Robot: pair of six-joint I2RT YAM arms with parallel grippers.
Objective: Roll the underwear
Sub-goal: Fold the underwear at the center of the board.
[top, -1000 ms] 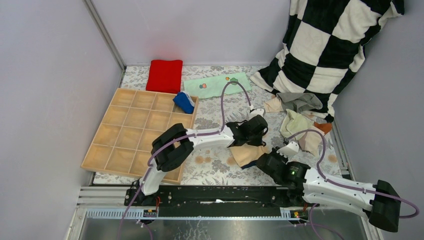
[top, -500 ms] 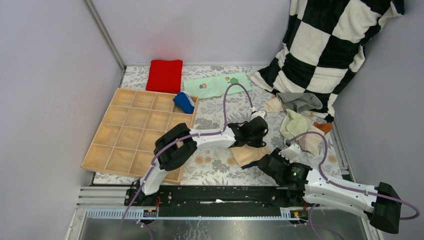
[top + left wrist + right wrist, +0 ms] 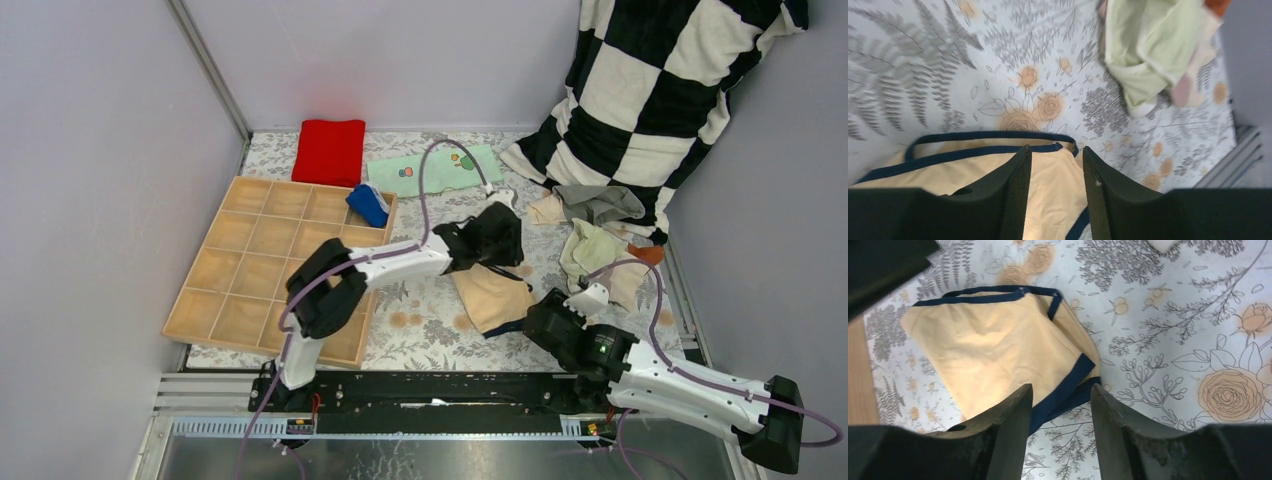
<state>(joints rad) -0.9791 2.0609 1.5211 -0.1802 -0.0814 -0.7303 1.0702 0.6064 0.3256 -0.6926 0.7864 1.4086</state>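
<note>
The tan underwear [image 3: 492,298] with dark blue trim lies flat on the floral mat, folded into a rough rectangle. My left gripper [image 3: 500,255] hovers over its far edge, open; in the left wrist view the tan underwear [image 3: 948,170] shows below and between the parted fingers of this gripper [image 3: 1055,148]. My right gripper [image 3: 533,315] stands open just off the near right corner; in the right wrist view that gripper [image 3: 1061,386] frames the blue-trimmed corner of the underwear [image 3: 998,345]. Neither holds anything. Pale green underwear [image 3: 590,245] [image 3: 1148,55] lies to the right.
A wooden compartment tray [image 3: 270,270] sits on the left, with a blue striped brief [image 3: 368,205] in a far-right cell. A red cloth [image 3: 329,150] and a mint printed cloth [image 3: 432,170] lie at the back. Grey [image 3: 600,200] and beige [image 3: 548,210] pieces lie below the checkered blanket [image 3: 660,90].
Both grippers have opened and let go of the tan underwear. The left gripper has moved toward the back; the underwear lies much as before, with more of it uncovered.
</note>
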